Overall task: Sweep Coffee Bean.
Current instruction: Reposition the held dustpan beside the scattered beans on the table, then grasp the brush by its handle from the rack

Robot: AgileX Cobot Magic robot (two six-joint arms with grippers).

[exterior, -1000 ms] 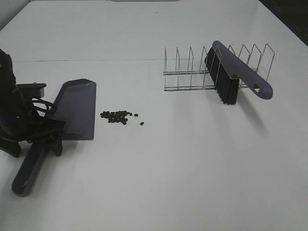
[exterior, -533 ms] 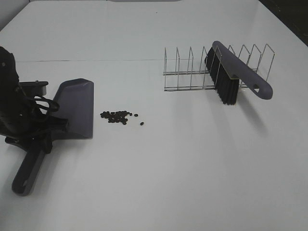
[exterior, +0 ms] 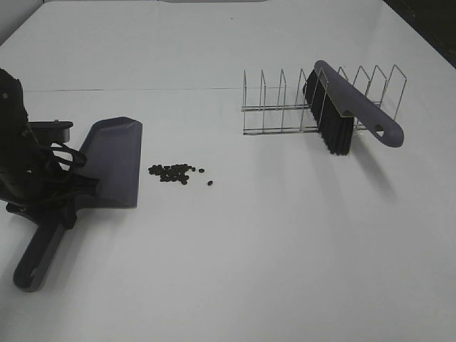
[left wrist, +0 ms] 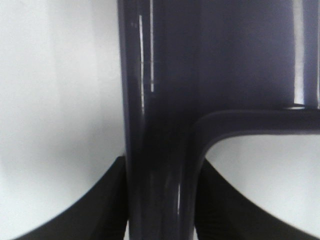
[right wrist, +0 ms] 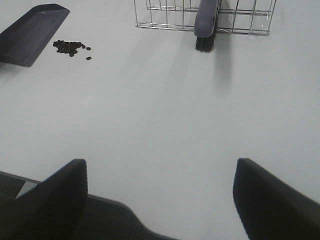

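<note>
dustpan edged toward coffee bean | left jaws grip its handle, beans beyond pan lip | right jaws wide

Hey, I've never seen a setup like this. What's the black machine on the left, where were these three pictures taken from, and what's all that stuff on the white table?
It is a robot with two arms, each ending in a two-finger gripper. The wide picture comes from a camera mounted high above the white table. The other two come from cameras on the arms' wrists, looking out past the fingers. The left gripper is closed on the handle of a purple dustpan, which lies just beside a small cluster of coffee beans. The right gripper is open and holds nothing. Farther back, a brush leans in a wire rack.
</note>
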